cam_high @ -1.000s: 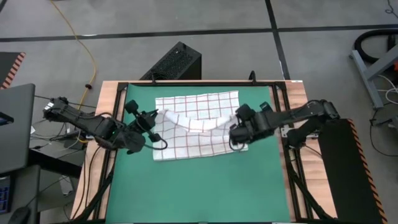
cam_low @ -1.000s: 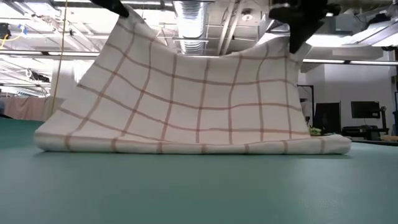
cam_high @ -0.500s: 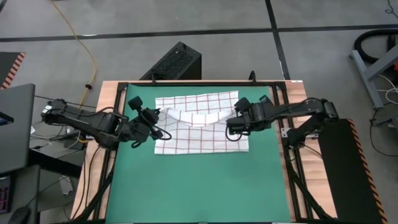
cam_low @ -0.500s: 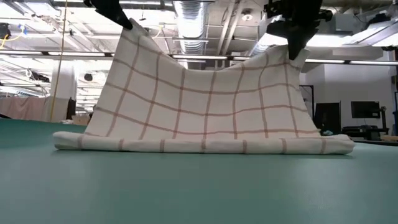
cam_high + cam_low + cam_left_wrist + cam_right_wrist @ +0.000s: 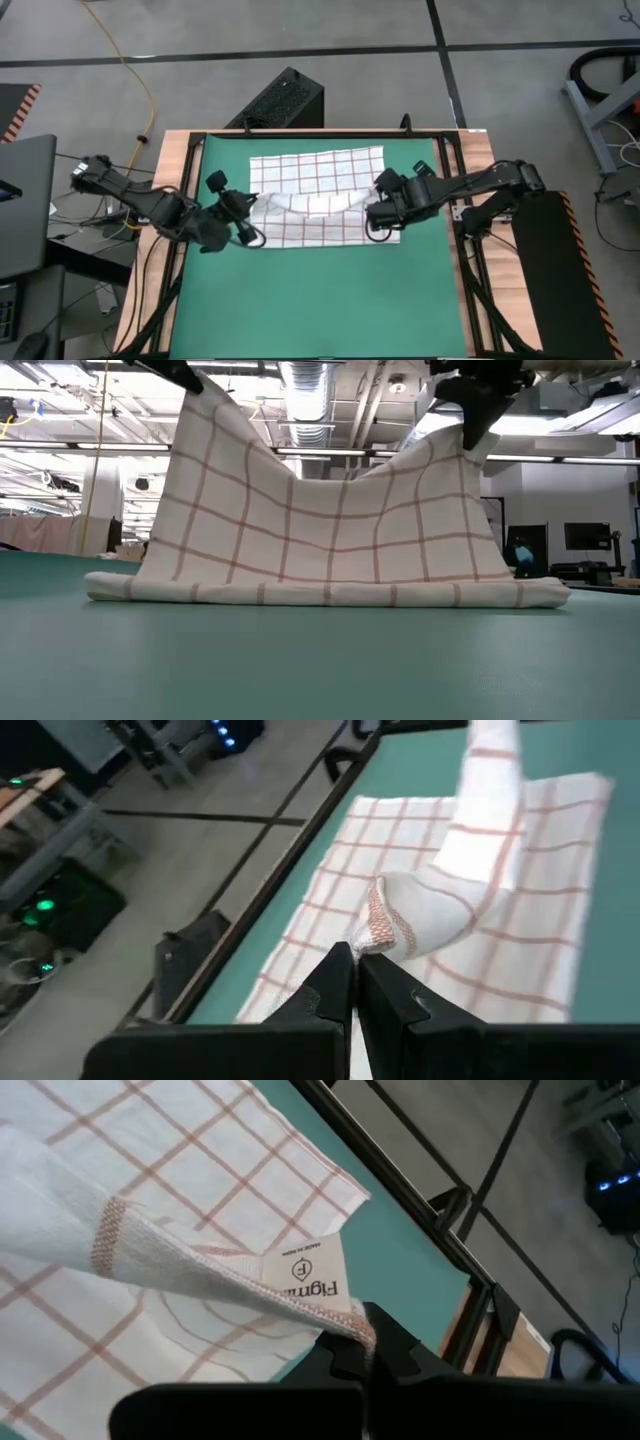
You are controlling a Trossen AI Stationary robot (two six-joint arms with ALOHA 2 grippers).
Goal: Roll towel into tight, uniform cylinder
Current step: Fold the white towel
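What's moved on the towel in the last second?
Both tools, left and right, first carried the towel's near corners toward the far edge, then came partway back. The front fold followed, shifting away from the low camera, and the towel now covers a shorter strip of mat. Both tools stay shut on the raised corners; the far edge has not moved.

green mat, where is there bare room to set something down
The near half of the green mat, in front of the towel, is bare. Narrow bare strips flank the towel. The middle is crowded: left end effector and right end effector each hold up a towel corner.
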